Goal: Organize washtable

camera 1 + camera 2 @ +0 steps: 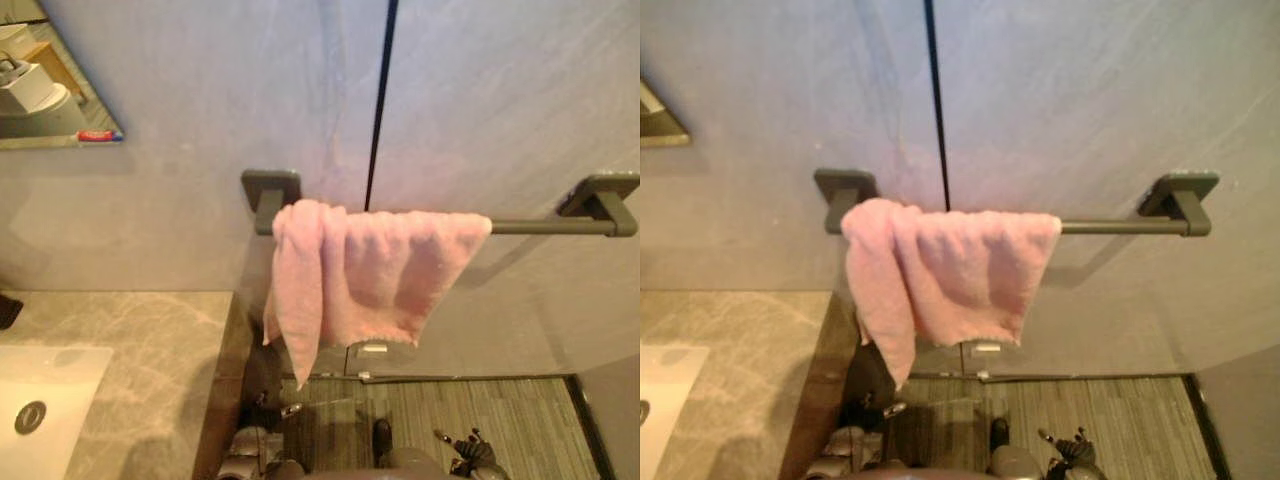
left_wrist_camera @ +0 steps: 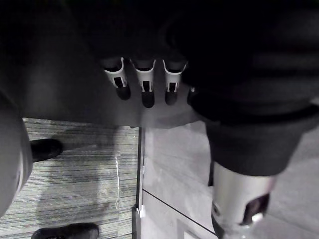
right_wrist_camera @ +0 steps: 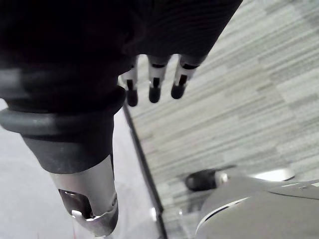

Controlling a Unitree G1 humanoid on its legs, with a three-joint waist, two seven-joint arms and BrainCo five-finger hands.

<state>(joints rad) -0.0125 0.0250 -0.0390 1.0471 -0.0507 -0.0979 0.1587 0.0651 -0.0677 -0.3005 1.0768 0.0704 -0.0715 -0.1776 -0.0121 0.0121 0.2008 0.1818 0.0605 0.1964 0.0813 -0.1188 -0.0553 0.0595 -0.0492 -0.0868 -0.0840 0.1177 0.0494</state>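
While the pink terry towel (image 1: 360, 270) hangs draped over the dark grey metal wall bar (image 1: 550, 227), bunched toward its 9 o'clock end, the grey marble tabletop (image 1: 150, 340) with its white sink (image 1: 70, 375) lies at 7 o'clock. The left hand (image 2: 145, 82) and right hand (image 3: 155, 82) hang with fingers loosely straight, holding nothing.
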